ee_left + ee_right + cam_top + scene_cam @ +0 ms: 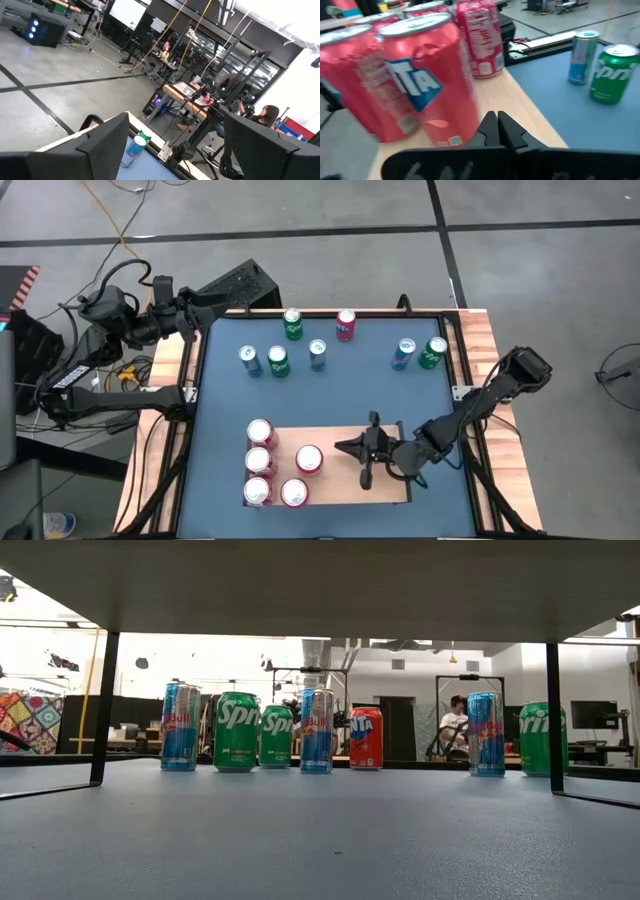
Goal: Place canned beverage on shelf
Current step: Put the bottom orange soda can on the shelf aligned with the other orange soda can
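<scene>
Showing the scene: two arms over a blue worktop (330,395).
Right pincer (350,447): fingers pressed together, holding nothing, low over the shelf (345,490) just beside the red cans.
Left pincer (175,150): fingers spread, empty, raised off the worktop's far left corner.
Shelf: pale board raised on legs near the worktop's near edge.
Red cans (260,433): five stood upright on the shelf's left part.
Loose cans (278,361): seven upright along the far side, off the shelf.
</scene>
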